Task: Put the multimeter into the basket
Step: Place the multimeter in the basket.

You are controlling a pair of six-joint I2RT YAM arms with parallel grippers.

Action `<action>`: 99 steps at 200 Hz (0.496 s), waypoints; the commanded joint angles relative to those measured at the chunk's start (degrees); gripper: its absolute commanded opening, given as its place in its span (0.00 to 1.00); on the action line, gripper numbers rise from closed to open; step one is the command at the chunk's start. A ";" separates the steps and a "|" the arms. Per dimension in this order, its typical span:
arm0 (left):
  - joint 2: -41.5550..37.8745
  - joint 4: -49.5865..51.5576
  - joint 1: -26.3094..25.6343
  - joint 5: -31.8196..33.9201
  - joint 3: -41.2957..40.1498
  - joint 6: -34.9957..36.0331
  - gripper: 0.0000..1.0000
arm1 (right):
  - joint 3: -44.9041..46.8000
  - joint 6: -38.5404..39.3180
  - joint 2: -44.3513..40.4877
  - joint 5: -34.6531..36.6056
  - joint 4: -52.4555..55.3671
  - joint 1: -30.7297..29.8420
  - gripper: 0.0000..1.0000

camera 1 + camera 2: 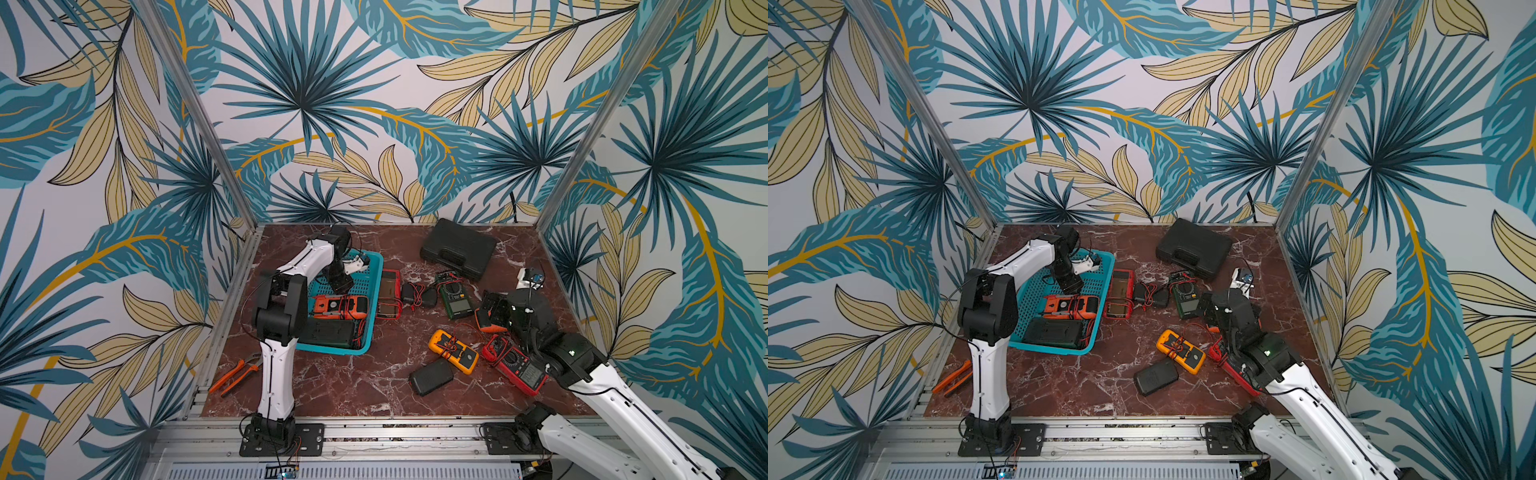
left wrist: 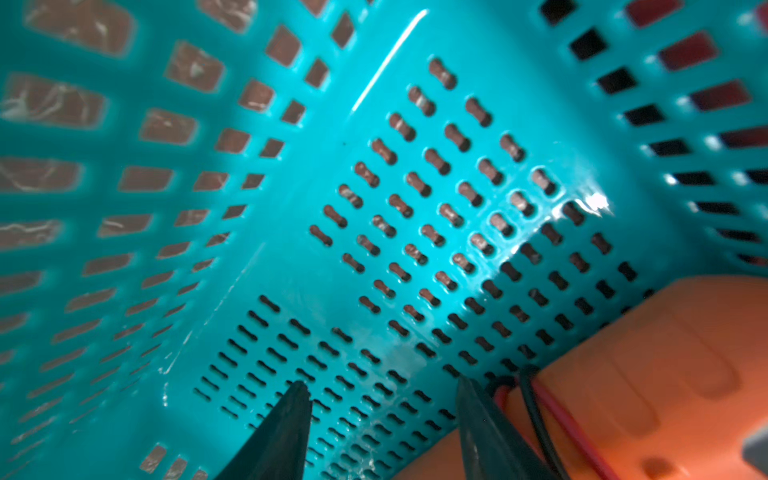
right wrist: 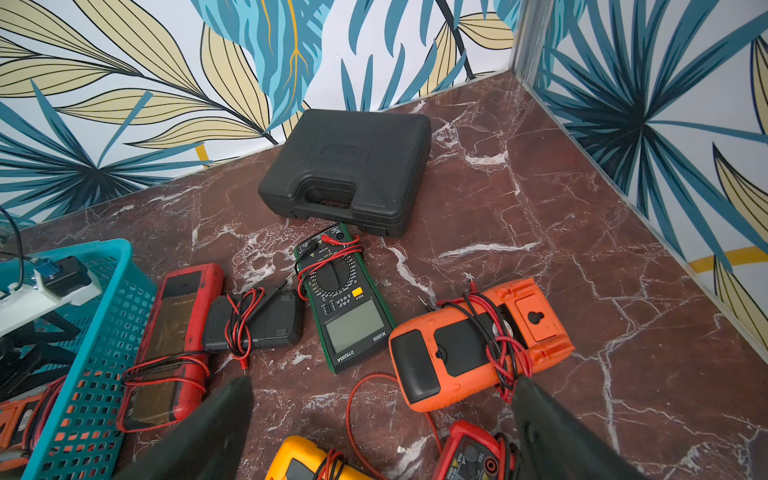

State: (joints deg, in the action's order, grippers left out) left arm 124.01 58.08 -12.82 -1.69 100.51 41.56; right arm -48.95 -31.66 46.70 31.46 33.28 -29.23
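Note:
The teal basket (image 1: 372, 266) (image 1: 1106, 266) stands at the table's left. In it lie an orange multimeter (image 1: 338, 307) (image 2: 665, 374) wrapped in leads and a dark one (image 1: 328, 332). My left gripper (image 1: 344, 291) (image 2: 380, 384) reaches down inside the basket, open, with only the perforated floor between its fingers and the orange multimeter beside one finger. My right gripper (image 1: 488, 305) (image 3: 384, 380) hangs open over the right side, above another orange multimeter (image 3: 469, 349), holding nothing. Green (image 3: 349, 307), yellow (image 1: 453, 351) and red (image 1: 515, 365) multimeters lie on the marble.
A red meter (image 1: 390, 293) lies against the basket's right wall, next to a small black unit (image 1: 417, 295) with leads. A black hard case (image 1: 459, 247) sits at the back. A black pouch (image 1: 432, 376) lies near the front. Orange pliers (image 1: 235, 374) rest at the front left edge.

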 commanded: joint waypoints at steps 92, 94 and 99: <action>-24.07 -2.51 -1.67 0.02 -5.48 -15.45 1.00 | -1.40 0.46 4.54 0.19 4.34 0.07 1.00; -24.67 -2.62 -2.03 -0.04 -6.02 -15.90 1.00 | -1.54 0.48 4.70 0.42 4.45 0.10 0.99; -26.39 -2.95 -3.49 -0.16 -7.16 -17.03 1.00 | -1.92 0.25 5.11 0.92 5.12 0.12 1.00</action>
State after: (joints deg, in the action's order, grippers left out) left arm 105.19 56.29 -12.23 0.60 98.24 30.63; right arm -49.10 -31.27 50.59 31.24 35.59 -29.23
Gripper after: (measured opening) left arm 0.999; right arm 0.994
